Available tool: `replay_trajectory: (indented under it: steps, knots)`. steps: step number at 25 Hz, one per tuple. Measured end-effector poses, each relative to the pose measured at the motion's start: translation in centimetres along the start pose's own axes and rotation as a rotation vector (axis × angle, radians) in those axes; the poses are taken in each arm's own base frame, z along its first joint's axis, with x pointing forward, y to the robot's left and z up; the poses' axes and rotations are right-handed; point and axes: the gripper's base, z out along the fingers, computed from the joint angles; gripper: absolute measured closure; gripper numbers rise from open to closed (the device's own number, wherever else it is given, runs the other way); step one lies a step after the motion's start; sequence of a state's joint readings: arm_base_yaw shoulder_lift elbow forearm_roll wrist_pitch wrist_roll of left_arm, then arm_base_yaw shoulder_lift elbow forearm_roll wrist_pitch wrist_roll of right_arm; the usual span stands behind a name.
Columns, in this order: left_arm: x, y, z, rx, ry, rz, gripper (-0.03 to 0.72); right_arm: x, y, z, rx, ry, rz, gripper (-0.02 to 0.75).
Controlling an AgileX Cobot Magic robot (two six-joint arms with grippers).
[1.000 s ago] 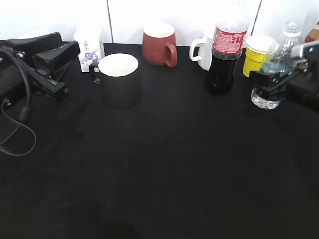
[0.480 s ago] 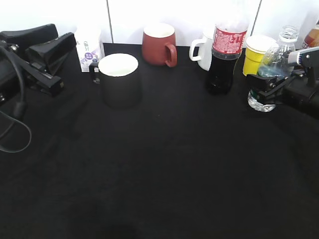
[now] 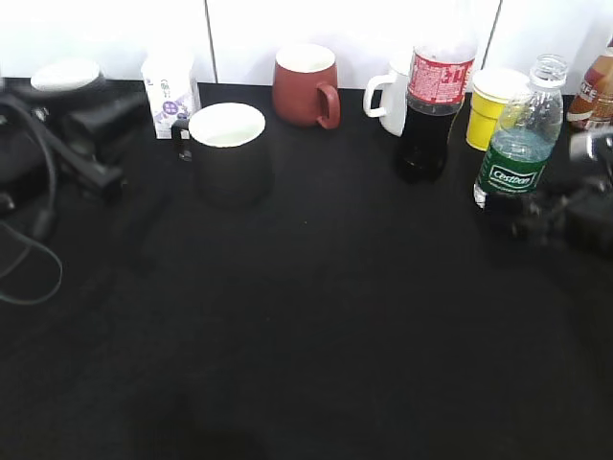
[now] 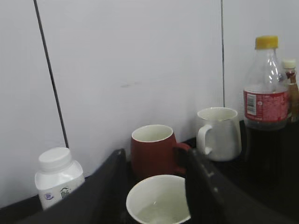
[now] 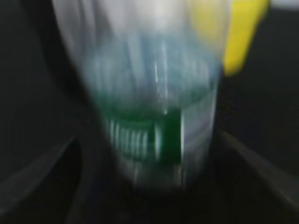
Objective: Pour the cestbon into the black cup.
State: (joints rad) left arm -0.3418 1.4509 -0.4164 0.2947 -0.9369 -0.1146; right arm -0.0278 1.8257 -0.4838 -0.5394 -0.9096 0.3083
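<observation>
1. Since 0.5 s ago, right gripper [image 3: 551,216] dropped lower; cestbon [image 3: 518,144] label now exposed.
2. Grip state: open, not holding.
3. Cestbon stands, uncapped, right of cola [image 3: 433,101]; black cup [image 3: 228,153] far left of cola.
4. Risk: knocking cola, spilling.

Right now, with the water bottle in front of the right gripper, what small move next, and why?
Probably draw the open right gripper back from the cestbon. The bottle is uncapped and upright at the table's right side, far from the cup. The right wrist view is blurred, but the gripper is open and not holding the bottle.

The blurred cestbon [image 5: 154,116], green-labelled, stands close between the right claw's [image 5: 149,186] dark fingers [image 5: 42,172].
</observation>
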Motion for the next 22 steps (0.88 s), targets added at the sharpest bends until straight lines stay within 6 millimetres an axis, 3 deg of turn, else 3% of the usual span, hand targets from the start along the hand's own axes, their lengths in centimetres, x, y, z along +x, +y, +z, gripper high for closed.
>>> replay_trajectory:
  steps: [3, 5, 8, 10, 12, 16, 20, 22]
  knots:
    - [1.0, 0.3, 0.1, -0.024, 0.148, -0.038, 0.365, -0.6, 0.4, -1.8, 0.041, 0.008, 0.0, 0.09]
    - [-0.1, 0.8, 0.6, -0.062, 0.236, -0.029, 0.365, -1.8, 0.4, -3.1, 0.097, 0.046, -0.025, 0.102]
    - [-1.3, 1.2, 0.9, -0.141, 0.517, -0.062, 0.365, -3.5, -0.1, -5.0, 0.214, 0.164, -0.045, 0.115]
    - [-2.6, 1.4, 0.4, -0.205, 0.697, -0.188, 0.366, -4.7, -0.4, -6.6, 0.307, 0.219, 0.021, 0.13]
    - [-5.5, 1.3, -0.3, -0.222, 0.762, -0.269, 0.366, -6.0, 0.9, -8.1, 0.332, 0.192, 0.124, 0.155]
    - [-10.2, 0.7, -4.8, -0.221, 0.714, -0.281, 0.367, -7.5, 6.4, -10.5, 0.236, 0.239, 0.042, 0.163]
    - [-13.1, -0.4, -11.3, -0.202, 0.679, -0.22, 0.367, -11.4, 8.8, -17.1, 0.217, 0.246, 0.086, 0.163]
    - [-13.2, -1.1, -15.3, -0.2, 0.606, -0.207, 0.367, -11.4, 10.0, -21.0, 0.097, 0.213, 0.121, 0.163]
